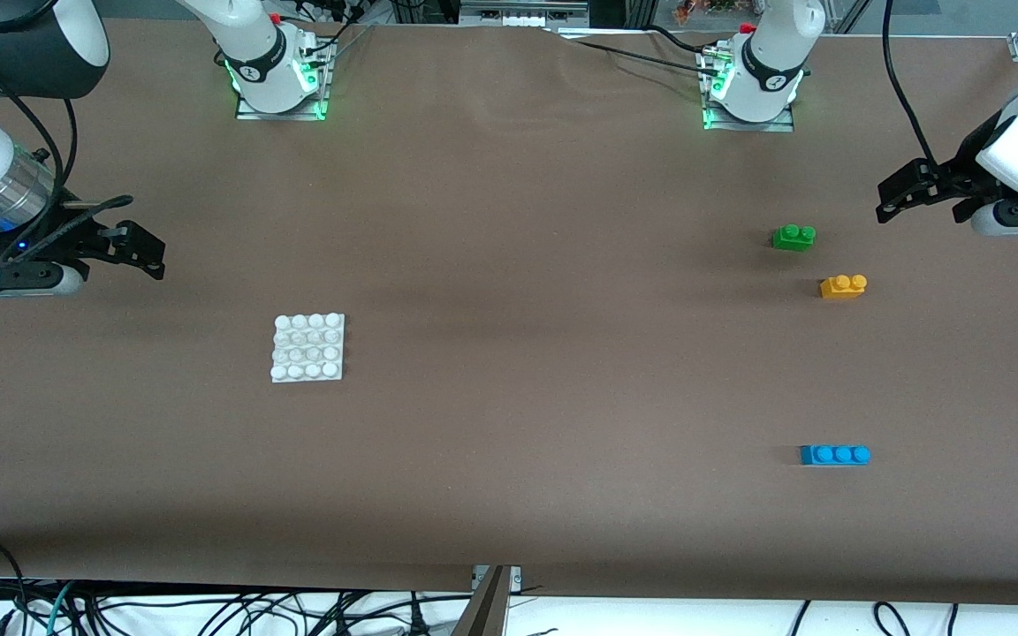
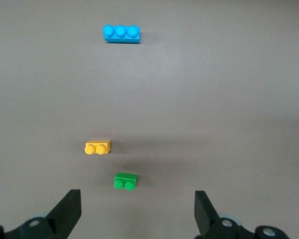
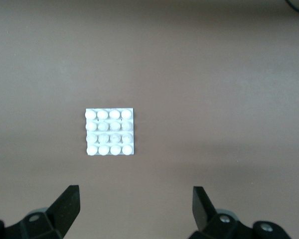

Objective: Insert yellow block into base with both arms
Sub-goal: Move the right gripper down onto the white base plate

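Yellow block [image 1: 842, 287] on table [image 1: 509, 424] twd left arm's end, just beside green brick [image 1: 793, 237]; blue brick [image 1: 834, 455] nearer cam; base [image 1: 308, 348] twd right arm's end; left gripper [image 1: 893, 201] & right gripper [image 1: 148, 253] both spread wide, empty, above table's ends.

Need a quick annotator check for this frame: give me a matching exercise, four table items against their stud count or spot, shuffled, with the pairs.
Column one:
1. yellow block
2. green brick
3. blue brick
4. base

Column two:
A. three studs, nearest of all to the front camera
B. white stud grid, toward the right arm's end of the table
C. two studs, the brick closest to the robots' bases
D. two studs, lying between the other two bricks

Pairs: 1-D, 2-C, 3-A, 4-B
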`<action>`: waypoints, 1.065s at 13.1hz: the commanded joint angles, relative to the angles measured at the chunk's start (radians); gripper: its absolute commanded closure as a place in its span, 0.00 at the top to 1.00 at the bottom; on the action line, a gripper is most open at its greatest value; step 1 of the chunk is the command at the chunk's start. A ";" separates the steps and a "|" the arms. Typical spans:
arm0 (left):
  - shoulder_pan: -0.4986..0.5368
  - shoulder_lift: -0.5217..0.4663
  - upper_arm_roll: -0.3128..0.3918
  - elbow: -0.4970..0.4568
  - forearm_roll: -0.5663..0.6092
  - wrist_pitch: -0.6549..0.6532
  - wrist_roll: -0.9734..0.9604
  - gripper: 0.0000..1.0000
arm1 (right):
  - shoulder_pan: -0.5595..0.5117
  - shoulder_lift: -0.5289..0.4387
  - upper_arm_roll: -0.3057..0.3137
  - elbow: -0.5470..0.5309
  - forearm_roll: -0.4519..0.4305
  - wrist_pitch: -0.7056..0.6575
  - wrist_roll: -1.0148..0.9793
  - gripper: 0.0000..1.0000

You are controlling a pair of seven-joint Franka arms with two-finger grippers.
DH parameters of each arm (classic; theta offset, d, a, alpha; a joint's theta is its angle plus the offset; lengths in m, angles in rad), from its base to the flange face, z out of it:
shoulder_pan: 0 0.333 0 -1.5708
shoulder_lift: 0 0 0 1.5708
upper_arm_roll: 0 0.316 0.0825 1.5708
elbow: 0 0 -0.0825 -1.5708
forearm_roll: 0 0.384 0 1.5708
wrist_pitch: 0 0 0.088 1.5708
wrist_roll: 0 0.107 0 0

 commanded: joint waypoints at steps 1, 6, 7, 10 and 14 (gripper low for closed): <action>0.006 0.000 0.001 0.019 -0.021 -0.022 0.020 1.00 | 0.009 0.033 0.002 0.020 0.001 -0.050 -0.016 1.00; 0.006 0.000 0.001 0.019 -0.019 -0.022 0.020 1.00 | 0.018 0.097 0.002 0.012 0.001 -0.044 -0.010 1.00; 0.006 0.000 0.001 0.019 -0.021 -0.022 0.020 1.00 | 0.018 0.167 0.000 0.021 0.006 -0.053 -0.013 1.00; 0.006 0.002 0.001 0.019 -0.021 -0.020 0.020 1.00 | 0.014 0.188 -0.002 -0.003 0.097 -0.015 -0.001 1.00; 0.008 0.000 0.001 0.019 -0.021 -0.022 0.020 1.00 | 0.018 0.189 0.000 -0.214 0.111 0.279 0.037 1.00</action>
